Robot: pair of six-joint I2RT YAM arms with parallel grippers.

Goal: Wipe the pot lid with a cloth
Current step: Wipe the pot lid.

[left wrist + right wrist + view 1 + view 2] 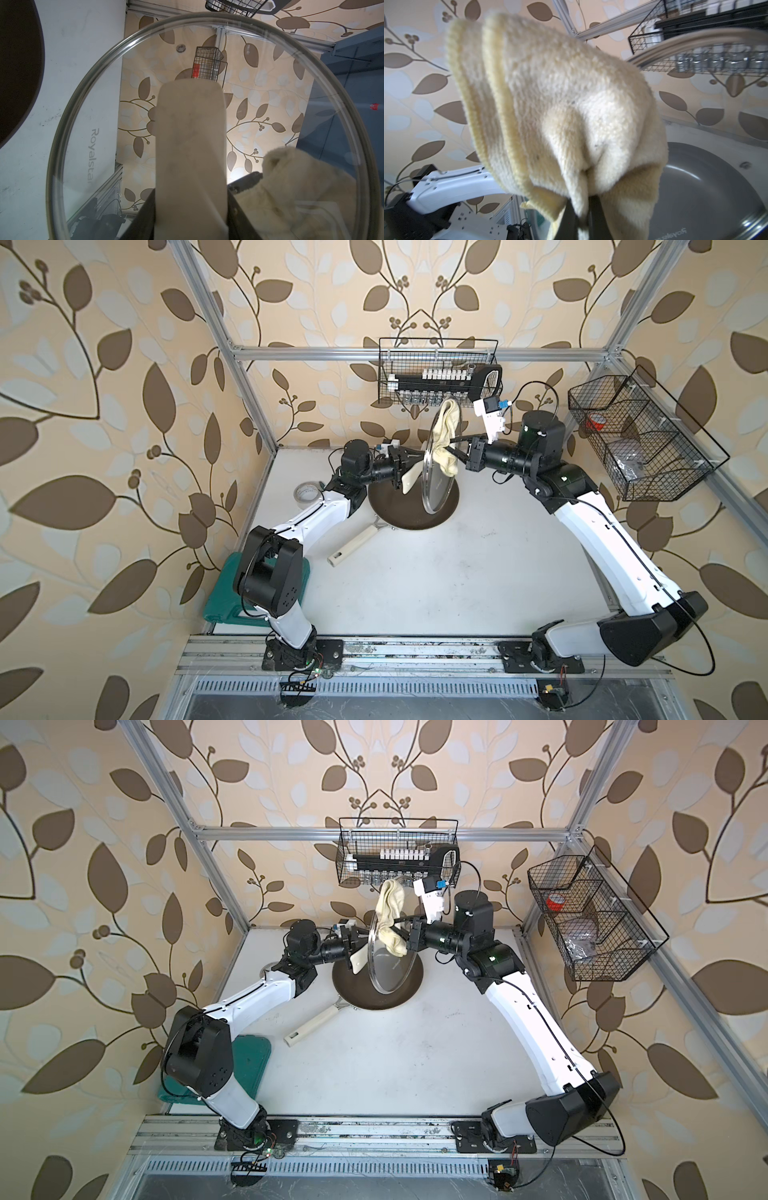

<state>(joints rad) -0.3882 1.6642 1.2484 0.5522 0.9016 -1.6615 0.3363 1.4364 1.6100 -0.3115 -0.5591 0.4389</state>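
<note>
The pot lid stands on edge in the air above the pan, a clear glass disc with a metal rim. My left gripper is shut on its cream bar handle, which fills the gap between the dark fingers. The pale yellow cloth hangs bunched over the lid's other face near its upper edge. My right gripper is shut on it. Through the glass the cloth shows beside the handle. The lid's rim arcs past the cloth.
A dark frying pan with a cream handle lies on the white table under the lid. A tape roll sits behind the left arm, a green case under its elbow. Wire baskets hang at the back and right.
</note>
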